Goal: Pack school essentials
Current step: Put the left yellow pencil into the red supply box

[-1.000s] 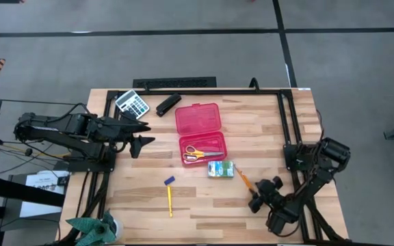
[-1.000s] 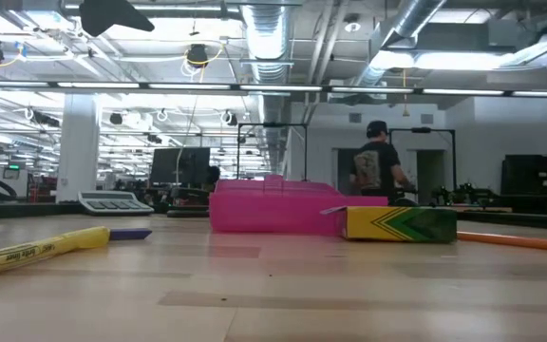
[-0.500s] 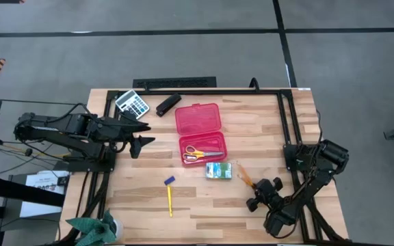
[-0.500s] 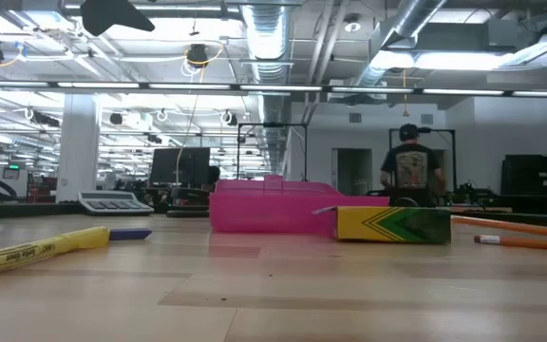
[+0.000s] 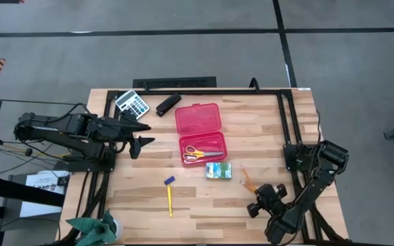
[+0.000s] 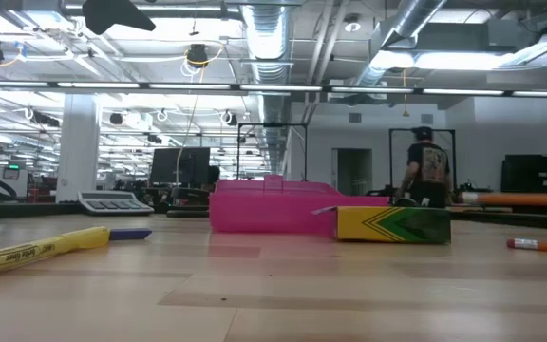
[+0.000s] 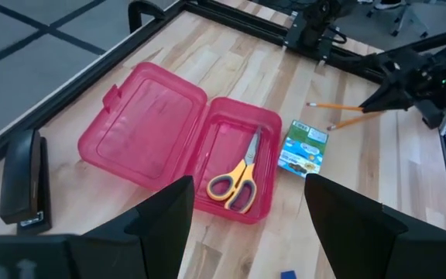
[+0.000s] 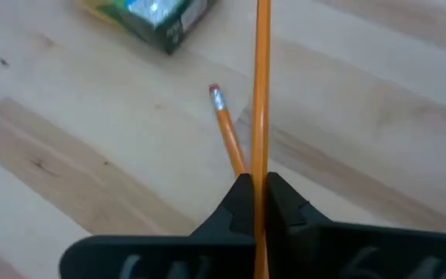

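Note:
An open pink pencil case (image 5: 199,133) lies mid-table with yellow-handled scissors (image 7: 237,177) in its tray. A green-and-white packet (image 5: 219,171) lies flat beside it. My right gripper (image 5: 257,202) is near the right front and is shut on one orange pencil (image 8: 260,93). A second orange pencil (image 8: 227,132) lies on the wood below it. A tiny blue piece (image 5: 169,180) and a yellow pen (image 5: 169,199) lie toward the front left. My left gripper (image 5: 139,141) hovers open at the table's left, holding nothing. My right gripper pinches the orange pencil between its two fingers (image 8: 238,203), on the stretch nearest the gripper (image 8: 259,180). The fingers slant down toward the packet and lie along the pencil, which juts out ahead of them. The pencil is lifted clear of the table and about level (image 6: 520,199).
A grey calculator (image 5: 132,104) and a black stapler (image 5: 168,104) lie at the far left. Black frame rails (image 5: 287,116) run along the table's far and right sides. A person (image 6: 432,171) walks in the room behind. Bare wood lies along the front.
My right gripper has taken hold of one orange pencil and risen with it, drawing back a little toward the table's near edge. That pencil has come off the wood and now hangs about level. The other pencil stays on the table.

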Tool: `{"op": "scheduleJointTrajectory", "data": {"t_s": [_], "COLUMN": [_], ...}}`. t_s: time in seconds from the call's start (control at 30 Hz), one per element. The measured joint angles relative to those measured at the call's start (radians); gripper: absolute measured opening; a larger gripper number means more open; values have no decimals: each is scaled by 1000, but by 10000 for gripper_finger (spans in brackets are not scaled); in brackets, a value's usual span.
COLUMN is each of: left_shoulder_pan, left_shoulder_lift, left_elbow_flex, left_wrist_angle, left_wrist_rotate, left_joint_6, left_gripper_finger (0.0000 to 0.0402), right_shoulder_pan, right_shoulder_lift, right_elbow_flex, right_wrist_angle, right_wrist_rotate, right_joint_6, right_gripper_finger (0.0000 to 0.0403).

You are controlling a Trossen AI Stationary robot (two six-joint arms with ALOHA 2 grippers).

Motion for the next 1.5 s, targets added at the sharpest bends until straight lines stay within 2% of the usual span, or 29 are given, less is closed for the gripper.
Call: {"op": "scheduleJointTrajectory", "data": {"t_s": [0.1, 0.23, 0.33, 0.5, 0.67, 0.77, 0.87, 0.93, 1.07, 1.27, 1.37, 1.5], "left_shoulder_pan": [0, 0, 0, 0, 0, 0, 0, 0, 0, 0, 0, 0], "left_shoulder_lift": [0, 0, 0, 0, 0, 0, 0, 0, 0, 0, 0, 0], "left_elbow_flex": [0, 0, 0, 0, 0, 0, 0, 0, 0, 0, 0, 0], "left_wrist_angle": [0, 0, 0, 0, 0, 0, 0, 0, 0, 0, -3, -8], "left_wrist_rotate": [0, 0, 0, 0, 0, 1, 2, 2, 0, -29, -48, -69], "left_joint_6": [0, 13, 21, 21, 20, 10, -2, -8, -24, -64, -88, -95], "left_gripper_finger": [242, 242, 242, 242, 242, 242, 242, 242, 242, 242, 242, 242], "right_shoulder_pan": [-4, -25, -71, -221, -431, -565, -695, -777, -926, -1075, -1126, -1174], "right_shoulder_lift": [-15, -85, -169, -341, -505, -587, -639, -648, -606, -462, -390, -318], "right_elbow_flex": [34, 59, 60, 60, 19, -41, -120, -169, -227, -228, -229, -223], "right_wrist_angle": [-61, -150, -187, -164, 53, 285, 509, 625, 726, 839, 854, 897], "right_wrist_rotate": [18, 104, 178, 226, 223, 126, -58, -194, -433, -669, -736, -767], "right_joint_6": [0, -13, -125, -558, -1118, -1461, -1747, -1871, -2036, -2269, -2331, -2380], "right_gripper_finger": [8, 7, 8, 7, 8, 7, 7, 8, 8, 11, 11, 13]}}
